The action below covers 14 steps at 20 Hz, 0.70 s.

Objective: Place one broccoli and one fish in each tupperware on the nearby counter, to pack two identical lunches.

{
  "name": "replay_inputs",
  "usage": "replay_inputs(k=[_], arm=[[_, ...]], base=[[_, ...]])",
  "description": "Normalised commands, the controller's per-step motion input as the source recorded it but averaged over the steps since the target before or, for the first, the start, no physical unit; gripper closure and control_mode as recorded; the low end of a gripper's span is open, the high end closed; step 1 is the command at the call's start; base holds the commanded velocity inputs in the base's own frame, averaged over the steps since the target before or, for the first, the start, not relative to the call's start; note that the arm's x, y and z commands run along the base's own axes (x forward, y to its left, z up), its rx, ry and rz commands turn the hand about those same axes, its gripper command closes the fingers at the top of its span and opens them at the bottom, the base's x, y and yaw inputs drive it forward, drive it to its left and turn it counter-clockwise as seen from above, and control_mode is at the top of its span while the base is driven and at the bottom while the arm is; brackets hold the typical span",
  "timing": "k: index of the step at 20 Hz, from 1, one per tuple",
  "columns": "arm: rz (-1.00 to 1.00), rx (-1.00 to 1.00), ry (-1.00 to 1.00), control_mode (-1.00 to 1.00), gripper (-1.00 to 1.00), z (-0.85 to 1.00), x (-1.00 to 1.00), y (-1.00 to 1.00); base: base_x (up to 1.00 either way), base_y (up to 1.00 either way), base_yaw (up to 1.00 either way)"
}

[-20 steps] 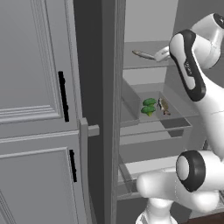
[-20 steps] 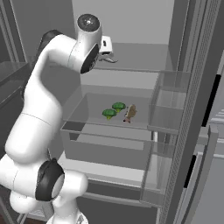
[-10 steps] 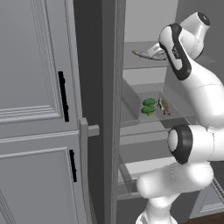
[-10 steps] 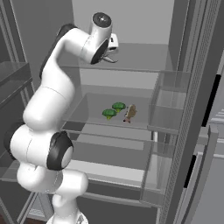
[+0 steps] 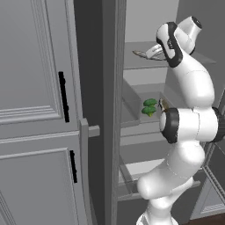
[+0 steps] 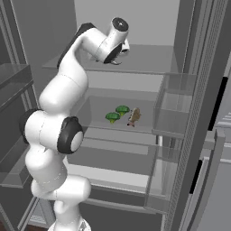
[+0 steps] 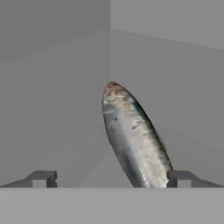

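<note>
Fish (image 7: 133, 140) lies on a grey fridge shelf (image 6: 149, 61).

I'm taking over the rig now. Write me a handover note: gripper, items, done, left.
Gripper: open, holding nothing, at the fridge's upper shelf, with a slim silver-grey fish lying between the fingertips.
Middle glass shelf: two bright-green broccoli florets beside a small brown fish.
Done: nothing packed.
Left: close on the fish and carry it out, then pack the rest, one of each per container.
</note>
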Motion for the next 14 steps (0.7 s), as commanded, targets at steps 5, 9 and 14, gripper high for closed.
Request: replay_inputs(k=[5, 9, 14], arm=[[0.09, 0.00, 0.00, -1.00, -1.00, -0.18, 0.58, -0.11], [0.08, 0.00, 0.00, -1.00, -1.00, -0.14, 0.52, -0.03], [0.05, -0.03, 0.00, -1.00, 1.00, -0.33, 0.36, 0.00]], base=[[0.00, 0.00, 0.00], [0.00, 0.00, 0.00], [0.00, 0.00, 0.00]])
